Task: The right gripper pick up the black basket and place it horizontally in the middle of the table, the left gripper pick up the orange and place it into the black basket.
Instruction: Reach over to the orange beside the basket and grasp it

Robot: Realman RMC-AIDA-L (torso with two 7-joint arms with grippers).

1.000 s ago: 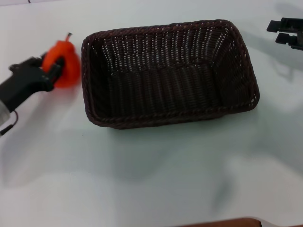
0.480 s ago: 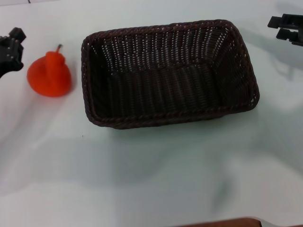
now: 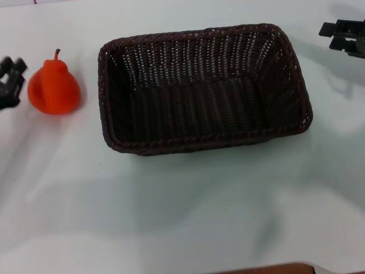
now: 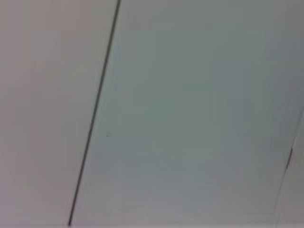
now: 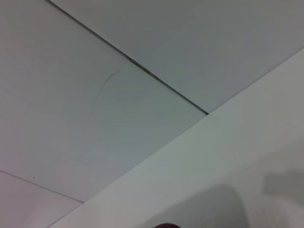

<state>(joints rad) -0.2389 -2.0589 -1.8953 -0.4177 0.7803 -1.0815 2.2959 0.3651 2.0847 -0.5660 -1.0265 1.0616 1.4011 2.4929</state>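
One black basket [image 3: 204, 88] lies upper centre on the table [image 3: 182, 211], one orange [image 3: 53, 89] left of it; left gripper [image 3: 11, 81] beside the orange and right gripper [image 3: 345, 37] upper right, finger states indiscernible.

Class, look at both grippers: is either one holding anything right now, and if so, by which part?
Nothing is held. The left gripper sits beside the orange without touching it; the right gripper is off beyond the basket.
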